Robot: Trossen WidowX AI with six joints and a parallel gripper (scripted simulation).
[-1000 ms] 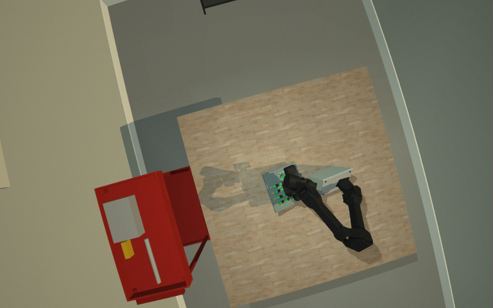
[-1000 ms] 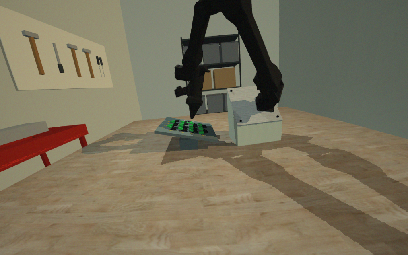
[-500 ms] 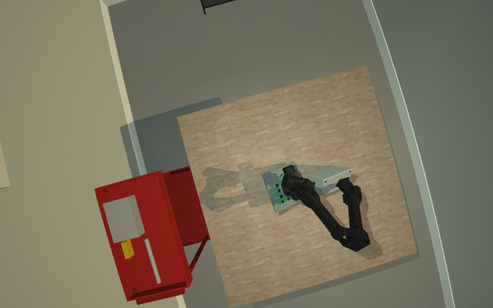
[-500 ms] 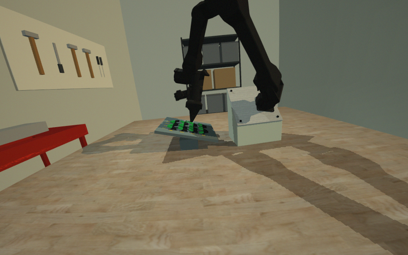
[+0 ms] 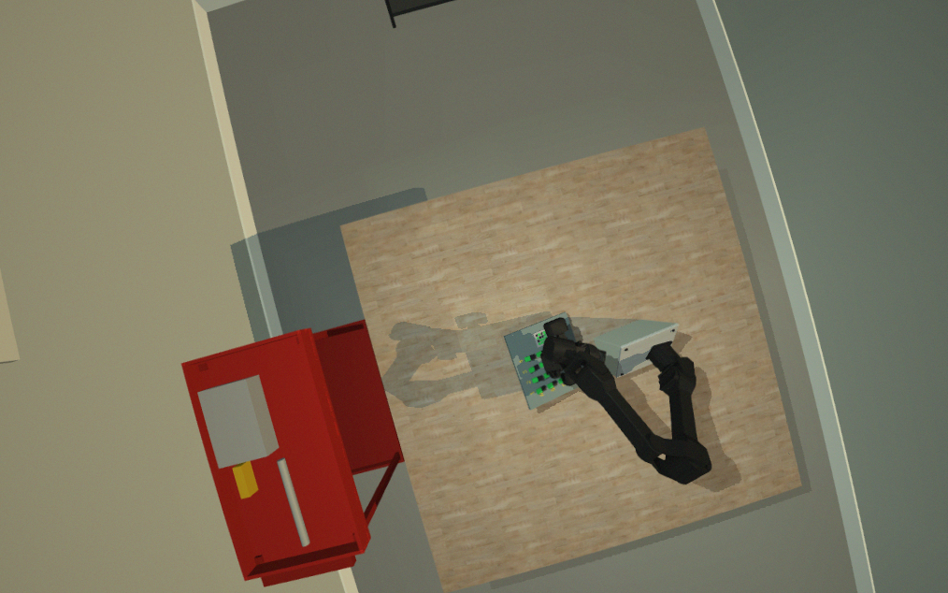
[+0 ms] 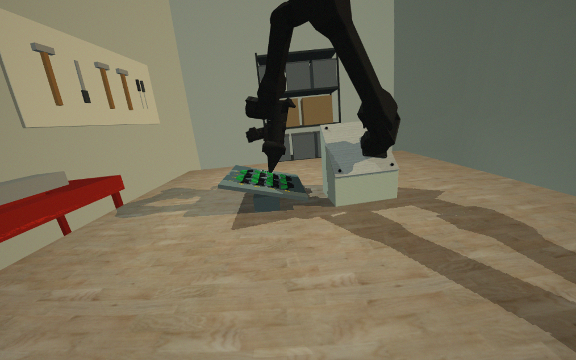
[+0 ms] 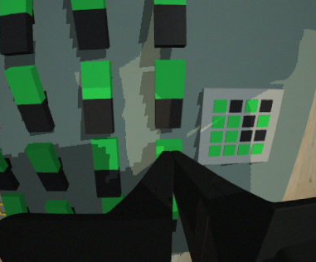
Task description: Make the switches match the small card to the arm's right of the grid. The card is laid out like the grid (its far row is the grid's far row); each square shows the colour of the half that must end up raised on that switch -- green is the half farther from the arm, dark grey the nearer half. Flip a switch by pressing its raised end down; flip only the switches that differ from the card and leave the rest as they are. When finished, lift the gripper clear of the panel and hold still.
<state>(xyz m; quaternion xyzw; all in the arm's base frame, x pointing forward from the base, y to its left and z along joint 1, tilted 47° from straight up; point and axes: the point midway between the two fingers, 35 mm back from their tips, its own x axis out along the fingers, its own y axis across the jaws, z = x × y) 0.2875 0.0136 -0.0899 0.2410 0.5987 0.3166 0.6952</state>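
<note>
The grey panel (image 5: 518,344) (image 6: 281,193) (image 7: 232,46) is tilted and carries a grid of green and dark rocker switches. The small card (image 5: 539,336) (image 7: 242,94) lies right of the grid. In the wrist view its far row reads green, dark, green, dark; then green, green, dark, green; then green, green, dark, dark; then all green. My gripper (image 6: 271,171) (image 7: 170,158) is shut and empty, its tips low over the third row's rightmost switch (image 7: 174,144), covering its nearer half. Contact is unclear. The far-row rightmost switch (image 7: 170,26) looks dark-raised; the second-row rightmost (image 7: 170,79) looks green-raised. The nearest row is partly hidden.
A pale box (image 5: 632,335) (image 6: 364,189) with a sloped top stands beside the panel and bears the arm's base. The arm (image 5: 628,419) bends over the wooden table (image 5: 537,221) (image 6: 236,277). A red bench (image 5: 323,478) (image 6: 102,182) stands to the left.
</note>
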